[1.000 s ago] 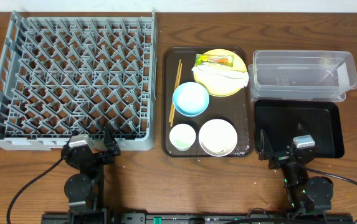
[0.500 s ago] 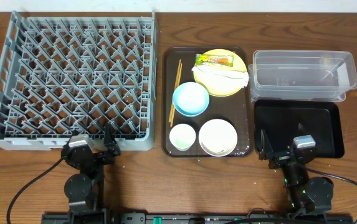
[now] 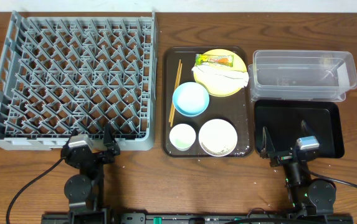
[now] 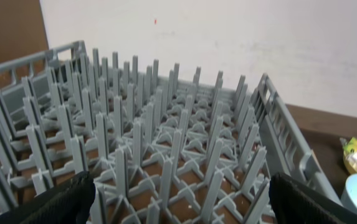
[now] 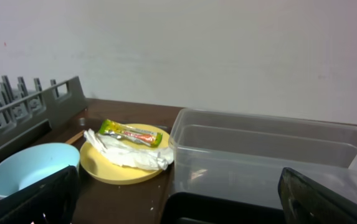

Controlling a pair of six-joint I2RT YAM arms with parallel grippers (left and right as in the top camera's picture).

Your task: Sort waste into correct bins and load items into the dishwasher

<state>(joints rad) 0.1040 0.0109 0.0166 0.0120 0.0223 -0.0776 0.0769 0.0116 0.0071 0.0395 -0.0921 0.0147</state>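
Brown table (image 3: 159, 180), empty pegged grey rack (image 3: 78, 74)

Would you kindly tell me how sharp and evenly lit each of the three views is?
Overhead: sharp, evenly lit, with mild sheen on the black tray and clear box. Left wrist: the dish rack is fairly crisp, while the left claw shows only as dark blurred corners. Right wrist: softer and dimmer; the yellow plate is readable, the right claw blurred dark.

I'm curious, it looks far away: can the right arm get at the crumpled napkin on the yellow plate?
Probably yes. The napkin lies uncovered atop the yellow plate, the right hand is open, and its camera sees the napkin with nothing between.
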